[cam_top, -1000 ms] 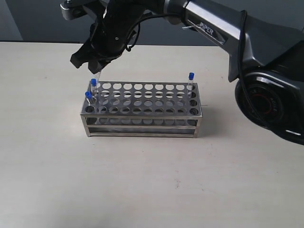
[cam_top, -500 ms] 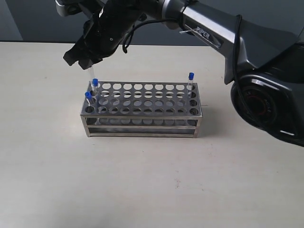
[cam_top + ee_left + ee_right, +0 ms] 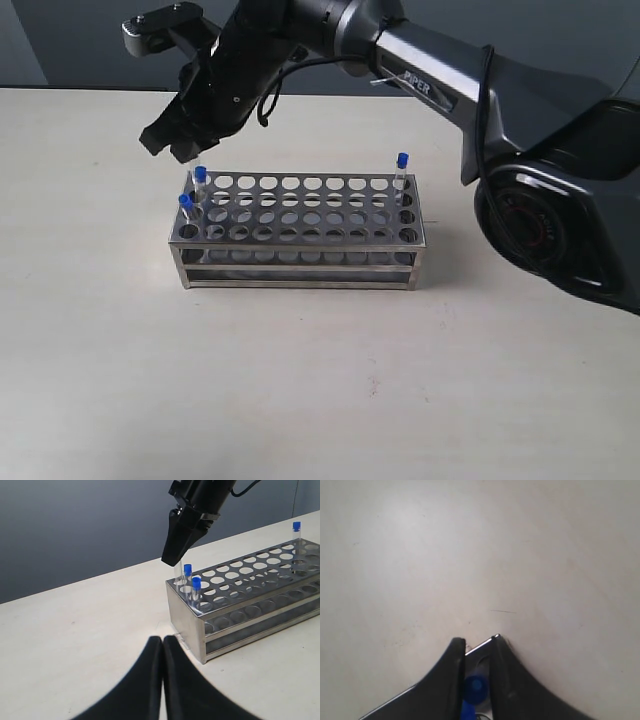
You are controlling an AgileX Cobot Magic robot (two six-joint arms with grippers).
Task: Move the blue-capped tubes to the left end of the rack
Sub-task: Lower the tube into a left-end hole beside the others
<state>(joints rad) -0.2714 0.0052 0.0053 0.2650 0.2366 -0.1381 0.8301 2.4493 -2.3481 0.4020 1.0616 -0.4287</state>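
Blue-capped tubes (image 3: 200,174): two at the rack's (image 3: 300,263) left end, third tube (image 3: 474,689) pinched in right gripper (image 3: 476,647) above it, fourth tube (image 3: 402,161) at right end; left gripper (image 3: 162,645) closed, empty.

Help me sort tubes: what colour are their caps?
Bright blue caps, clearest in the left wrist view.

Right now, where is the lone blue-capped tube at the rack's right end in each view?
Exterior view: lone blue-capped tube at the far right corner of the rack.
Left wrist view: tube at upper right edge, rack's far end.
Right wrist view: not in it.
Shared landmark: the rack.
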